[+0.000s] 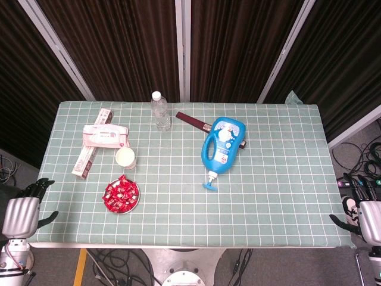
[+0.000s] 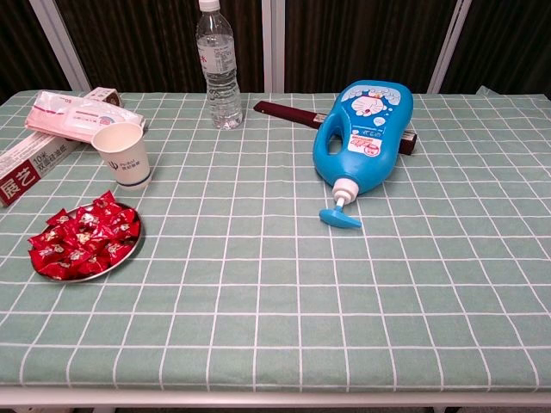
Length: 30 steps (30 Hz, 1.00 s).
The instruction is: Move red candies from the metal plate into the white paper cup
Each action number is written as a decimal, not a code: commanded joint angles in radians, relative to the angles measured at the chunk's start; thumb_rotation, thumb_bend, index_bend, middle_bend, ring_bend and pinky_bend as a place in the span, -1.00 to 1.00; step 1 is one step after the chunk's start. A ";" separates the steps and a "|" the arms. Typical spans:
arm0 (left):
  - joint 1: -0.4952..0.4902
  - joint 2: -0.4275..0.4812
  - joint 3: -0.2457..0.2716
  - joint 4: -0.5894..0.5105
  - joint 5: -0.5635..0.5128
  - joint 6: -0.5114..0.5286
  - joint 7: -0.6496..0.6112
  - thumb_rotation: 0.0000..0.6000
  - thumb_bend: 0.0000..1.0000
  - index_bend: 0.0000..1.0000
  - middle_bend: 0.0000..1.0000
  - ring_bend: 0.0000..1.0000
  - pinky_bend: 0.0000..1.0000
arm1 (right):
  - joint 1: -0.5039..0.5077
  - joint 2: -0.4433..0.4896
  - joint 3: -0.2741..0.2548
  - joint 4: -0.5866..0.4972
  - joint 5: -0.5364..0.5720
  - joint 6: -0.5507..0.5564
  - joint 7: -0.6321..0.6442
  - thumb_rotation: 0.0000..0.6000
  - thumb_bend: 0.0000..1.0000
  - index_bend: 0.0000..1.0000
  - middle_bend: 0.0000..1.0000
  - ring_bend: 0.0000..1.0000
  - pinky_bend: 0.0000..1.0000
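both hands sit off the near edge of the table, touching nothing: the left hand (image 1: 22, 210) at the near left corner with its dark fingers spread and empty, the right hand (image 1: 364, 213) at the near right corner, fingers likewise apart and holding nothing — neither shows in the chest view. nearest on the green checked cloth (image 2: 344, 310) is the plate (image 2: 129, 251), heaped with red candies (image 2: 82, 243). just behind it, a little apart, the cup (image 2: 122, 155) stands upright with no candy visible inside. beyond the cup lie a pink pack (image 2: 79, 117) and a long box (image 2: 34, 163). toward the middle, a blue jug (image 2: 366, 136) lies on its side, pump pointing forward, over a dark strip (image 2: 288, 113). farthest back stands 1 bottle (image 2: 219, 73).
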 commanded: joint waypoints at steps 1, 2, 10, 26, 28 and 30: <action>-0.005 0.001 -0.002 -0.004 -0.004 -0.008 -0.001 1.00 -0.68 -0.42 -0.41 -0.41 -0.20 | 0.001 -0.001 0.002 -0.002 0.001 -0.001 -0.003 1.00 -0.93 -0.87 -0.69 -0.89 -0.24; -0.007 0.001 -0.003 -0.004 -0.005 -0.010 -0.001 1.00 -0.68 -0.42 -0.41 -0.41 -0.20 | 0.001 0.000 0.002 -0.002 0.002 -0.001 -0.004 1.00 -0.92 -0.87 -0.69 -0.89 -0.24; -0.034 0.010 -0.013 -0.021 0.011 -0.032 -0.023 1.00 -0.68 -0.39 -0.40 -0.41 -0.18 | -0.003 -0.002 0.006 0.009 0.001 0.008 0.012 1.00 -0.93 -0.87 -0.69 -0.89 -0.24; -0.272 -0.073 -0.026 0.029 0.056 -0.339 -0.023 1.00 -0.65 -0.22 -0.03 0.56 1.00 | -0.003 0.004 0.004 0.010 -0.014 0.012 0.020 1.00 -0.93 -0.87 -0.69 -0.89 -0.24; -0.300 -0.093 -0.025 0.040 0.065 -0.368 -0.018 1.00 -0.66 -0.23 -0.05 0.58 1.00 | -0.002 0.005 0.003 0.008 -0.014 0.010 0.018 1.00 -0.93 -0.87 -0.69 -0.89 -0.24; -0.326 -0.120 -0.025 0.058 0.074 -0.390 -0.020 1.00 -0.66 -0.25 -0.06 0.58 1.00 | -0.003 0.005 0.003 0.007 -0.013 0.009 0.017 1.00 -0.92 -0.87 -0.69 -0.89 -0.24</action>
